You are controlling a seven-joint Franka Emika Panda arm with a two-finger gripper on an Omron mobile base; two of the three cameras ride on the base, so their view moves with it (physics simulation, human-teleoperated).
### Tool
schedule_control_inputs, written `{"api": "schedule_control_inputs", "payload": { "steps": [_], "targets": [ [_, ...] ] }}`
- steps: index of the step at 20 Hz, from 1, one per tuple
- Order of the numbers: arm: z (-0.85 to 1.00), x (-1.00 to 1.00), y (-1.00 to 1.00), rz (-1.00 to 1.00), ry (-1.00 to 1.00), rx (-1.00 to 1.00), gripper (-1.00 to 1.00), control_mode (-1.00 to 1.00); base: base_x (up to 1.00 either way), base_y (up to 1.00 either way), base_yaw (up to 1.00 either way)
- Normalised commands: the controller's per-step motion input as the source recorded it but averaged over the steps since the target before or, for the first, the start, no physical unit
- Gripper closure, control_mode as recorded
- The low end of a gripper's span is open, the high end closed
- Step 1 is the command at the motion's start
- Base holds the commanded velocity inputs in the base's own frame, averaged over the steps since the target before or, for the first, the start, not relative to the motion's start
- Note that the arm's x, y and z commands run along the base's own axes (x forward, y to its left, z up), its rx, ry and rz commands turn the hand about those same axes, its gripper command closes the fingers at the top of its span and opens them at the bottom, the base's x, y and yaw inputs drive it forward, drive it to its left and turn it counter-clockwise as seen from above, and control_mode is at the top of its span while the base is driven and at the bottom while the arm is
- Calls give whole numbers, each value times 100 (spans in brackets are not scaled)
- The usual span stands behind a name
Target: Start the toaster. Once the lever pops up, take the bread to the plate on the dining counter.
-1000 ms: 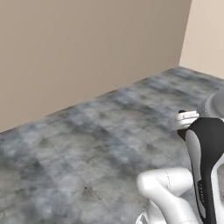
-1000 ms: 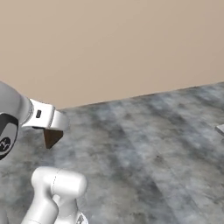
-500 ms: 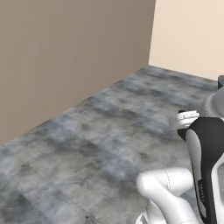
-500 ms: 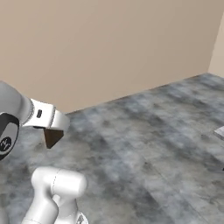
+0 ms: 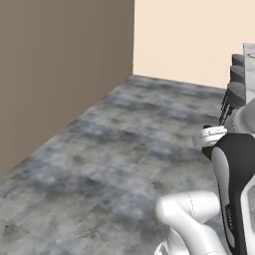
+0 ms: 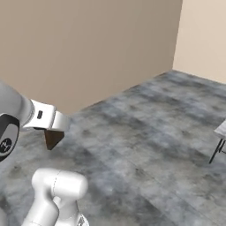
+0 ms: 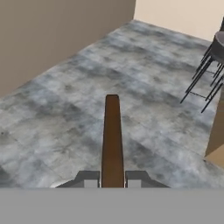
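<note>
Dark brown and thin, the bread (image 7: 112, 140) stands edge-on in the middle of the hand view, running up from the bottom centre between the two finger tips (image 7: 90, 179), which are drawn in narrow and clamped on its lower end. The gripper (image 7: 112, 179) sits at the bottom centre of that view. In the right base view the slice (image 6: 53, 138) hangs as a brown wedge below the white hand at the left edge, above the grey mottled floor (image 6: 145, 154). In the left base view only a sliver of it (image 5: 205, 151) shows at the right, tucked under the white wrist beside the black forearm.

Compared with the frames a second and half a second ago, the whole picture has swung: the base has turned, not the things. The corner where the brown wall (image 5: 60, 74) meets the cream wall (image 5: 189, 40) has slid from the upper right towards the upper middle of the left base view, and it now also stands in the upper right of the right base view. Grey bar stools (image 5: 236, 89) have come in at the right edge of the left base view, and their thin legs (image 7: 205, 83) fill the upper right of the hand view. A tan wooden base (image 7: 216, 140) shows at the right edge of the hand view. The arm holds the same pose against the base throughout, with the bread unchanged in its grip.
</note>
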Motion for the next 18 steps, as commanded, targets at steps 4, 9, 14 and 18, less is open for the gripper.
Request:
{"api": "schedule_control_inputs", "payload": {
  "steps": [4, 9, 14, 18],
  "targets": [
    [0, 0, 0, 0, 0, 0, 100, 100, 72, 49, -42],
    [0, 0, 0, 0, 0, 0, 100, 100, 76, 54, -42],
    [0, 0, 0, 0, 0, 0, 100, 100, 75, 52, -39],
    [0, 0, 0, 0, 0, 0, 100, 100, 75, 49, -39]
  ]
}}
